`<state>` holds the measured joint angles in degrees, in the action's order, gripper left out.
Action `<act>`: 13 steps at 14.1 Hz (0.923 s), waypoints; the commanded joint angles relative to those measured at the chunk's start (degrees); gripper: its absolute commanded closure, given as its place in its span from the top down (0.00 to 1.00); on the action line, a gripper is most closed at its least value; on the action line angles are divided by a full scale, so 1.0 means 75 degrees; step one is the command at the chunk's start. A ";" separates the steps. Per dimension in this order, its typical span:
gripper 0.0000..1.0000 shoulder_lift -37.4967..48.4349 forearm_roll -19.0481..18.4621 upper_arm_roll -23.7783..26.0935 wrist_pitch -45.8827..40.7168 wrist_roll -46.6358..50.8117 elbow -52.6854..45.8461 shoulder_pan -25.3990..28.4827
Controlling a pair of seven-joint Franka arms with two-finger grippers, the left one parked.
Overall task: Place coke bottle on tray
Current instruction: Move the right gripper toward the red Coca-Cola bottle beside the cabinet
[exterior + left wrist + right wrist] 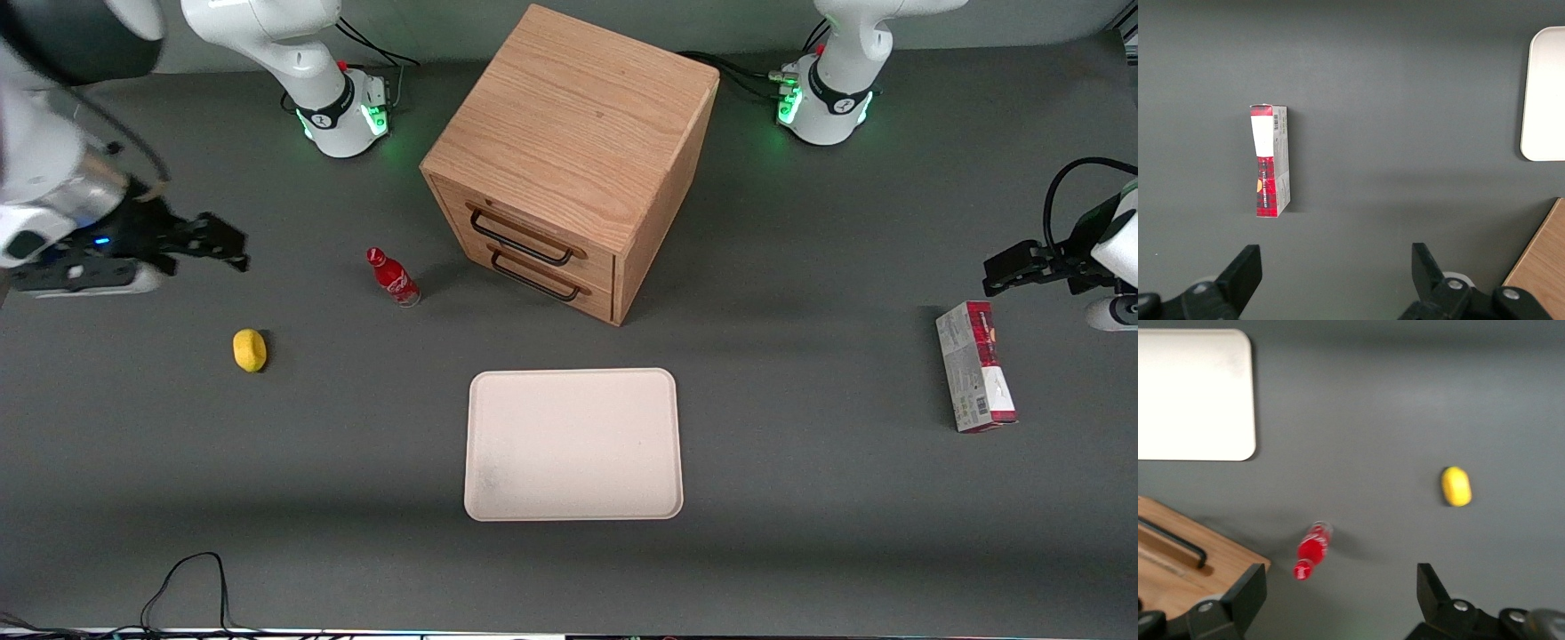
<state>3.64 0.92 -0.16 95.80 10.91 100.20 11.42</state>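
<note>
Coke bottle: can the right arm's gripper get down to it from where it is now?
Probably yes. The gripper is open above bare table, the coke bottle stands alone, apart from the drawer cabinet and lemon.

Right arm raised at its table end; pincer [233, 250] empty, fingers apart (pointing straight down).

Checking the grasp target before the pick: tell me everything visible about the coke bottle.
The coke bottle is small and red, with a red cap, white script lettering and a clear base; it looks like plastic or glass. It stands upright on the grey table, capped, touching nothing else. It sits in front of the wooden drawer cabinet, farther from the front camera than the lemon and the bare tray. The tool hangs open above the table toward the working arm's end, well apart from it.
</note>
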 commanded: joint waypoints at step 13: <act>1.00 0.2165 -0.0040 -0.0049 0.1547 0.0948 0.3679 0.1488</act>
<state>19.53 0.86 -0.34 105.87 19.26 126.30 21.77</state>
